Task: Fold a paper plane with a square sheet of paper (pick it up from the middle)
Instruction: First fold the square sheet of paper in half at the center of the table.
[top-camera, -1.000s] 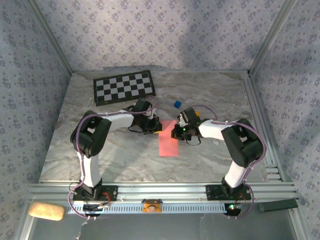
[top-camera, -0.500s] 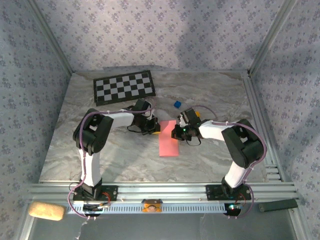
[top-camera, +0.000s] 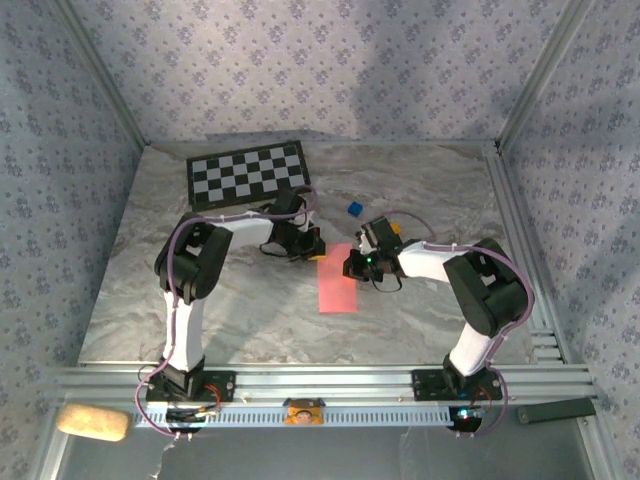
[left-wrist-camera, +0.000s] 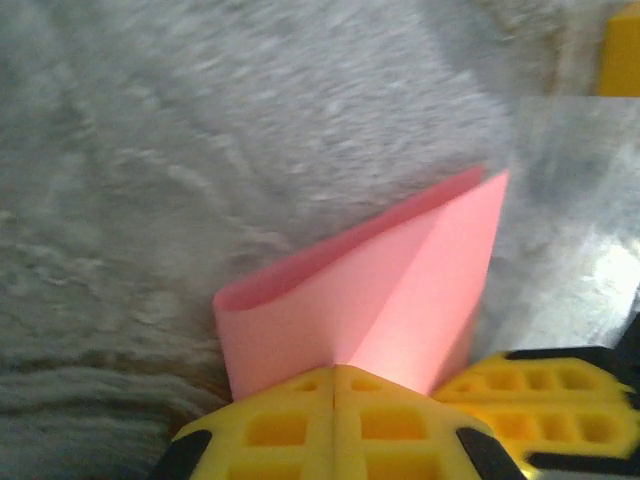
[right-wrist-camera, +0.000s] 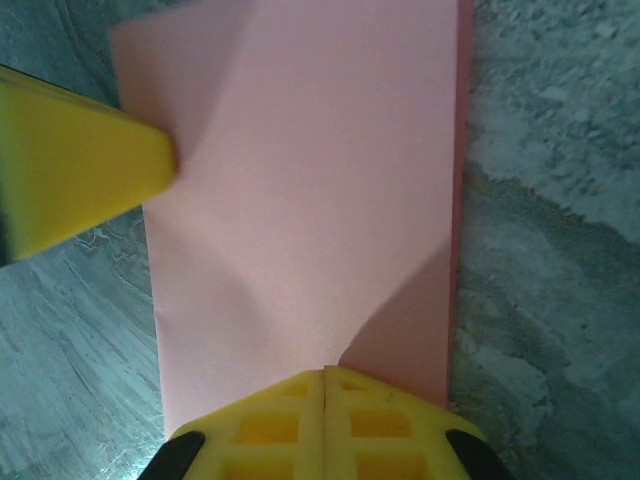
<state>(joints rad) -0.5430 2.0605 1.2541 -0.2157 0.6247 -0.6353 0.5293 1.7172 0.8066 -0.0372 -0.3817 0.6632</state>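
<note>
The pink sheet of paper (top-camera: 338, 287) lies mid-table, already folded in half into a long rectangle. The left gripper (left-wrist-camera: 333, 385), fingers together, presses down on the sheet's folded left edge near its far end, creasing it. The right gripper (right-wrist-camera: 325, 390), fingers also closed, presses down on top of the sheet, steadying it. The task is judged to be at an early stage: the centre fold is still being creased. The nose folds and the wings remain.

2 arms reaching inward, left claw (top-camera: 311, 249) closed, right claw (top-camera: 351, 266) closed
</note>
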